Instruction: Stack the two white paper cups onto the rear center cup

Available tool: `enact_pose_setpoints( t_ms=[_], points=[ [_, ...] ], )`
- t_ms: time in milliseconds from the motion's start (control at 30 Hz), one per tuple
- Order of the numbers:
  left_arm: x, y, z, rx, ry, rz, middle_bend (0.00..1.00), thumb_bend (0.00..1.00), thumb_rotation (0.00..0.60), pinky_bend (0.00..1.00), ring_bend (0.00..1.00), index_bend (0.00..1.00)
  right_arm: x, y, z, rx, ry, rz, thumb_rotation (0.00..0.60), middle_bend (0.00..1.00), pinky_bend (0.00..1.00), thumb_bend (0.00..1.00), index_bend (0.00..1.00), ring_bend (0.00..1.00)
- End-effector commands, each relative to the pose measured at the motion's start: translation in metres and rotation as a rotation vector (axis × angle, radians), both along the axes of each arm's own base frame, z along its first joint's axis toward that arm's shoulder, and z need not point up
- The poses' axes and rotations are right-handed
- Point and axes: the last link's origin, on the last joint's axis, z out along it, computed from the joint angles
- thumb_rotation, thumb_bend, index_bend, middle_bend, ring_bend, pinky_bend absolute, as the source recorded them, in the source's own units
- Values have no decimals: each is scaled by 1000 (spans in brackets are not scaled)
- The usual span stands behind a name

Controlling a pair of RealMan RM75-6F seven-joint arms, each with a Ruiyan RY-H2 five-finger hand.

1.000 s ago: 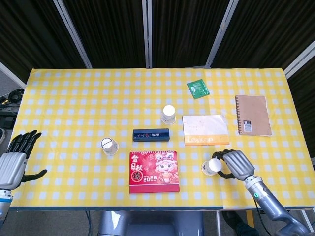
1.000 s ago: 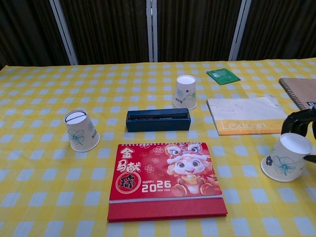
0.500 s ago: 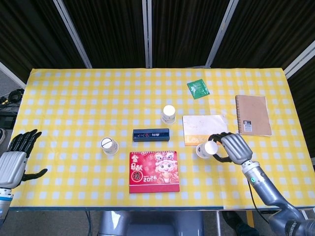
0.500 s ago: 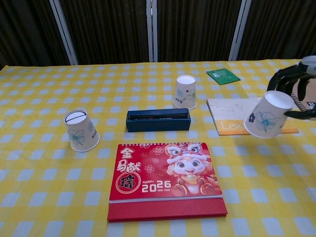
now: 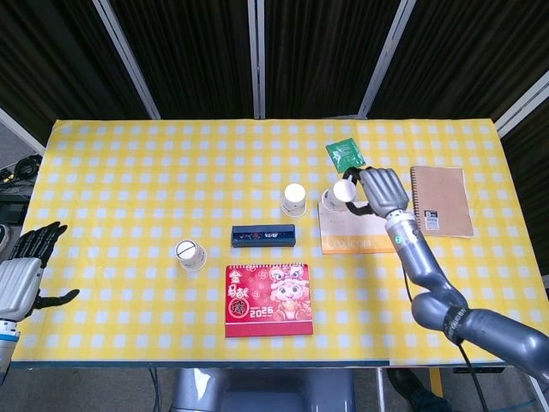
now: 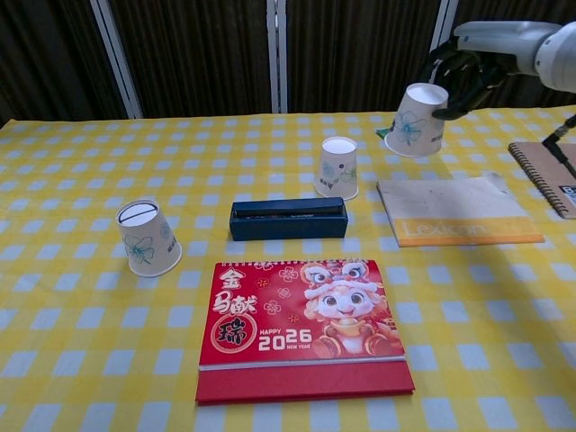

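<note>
Three white paper cups were counted.
One cup [image 6: 417, 120] was gripped aloft by the right hand [image 6: 468, 65]; the left hand [image 5: 24, 273] was spread.

Two inverted cups [image 6: 148, 238] [image 6: 337, 167] (floral) stand; third cup [image 6: 416, 120] aloft, tilted.

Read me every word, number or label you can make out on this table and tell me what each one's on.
"2026": red calendar.
"HAPPY" and "NEW YEAR": same calendar, small but readable.
Gold Chinese characters on the calendar: I cannot read them with confidence.
"Lexicon": orange strip of the white pad.
Notebook label: too small.
Blue box and green packet: unreadable.
</note>
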Motion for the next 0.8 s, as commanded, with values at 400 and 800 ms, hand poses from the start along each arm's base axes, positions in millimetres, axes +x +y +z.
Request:
enact_pose_setpoints(
  t_ms=[400,800],
  points=[
    [-6,5,-1,-3,13,31,0,0,600,0,0,0,39,-17,-18,31,-77,21,600,495,468,294,476,403],
    [-6,6,0,2,14,32,0,0,600,0,0,0,47,-19,-36,34,-28,50,600,494,467,293,476,403]
  ],
)
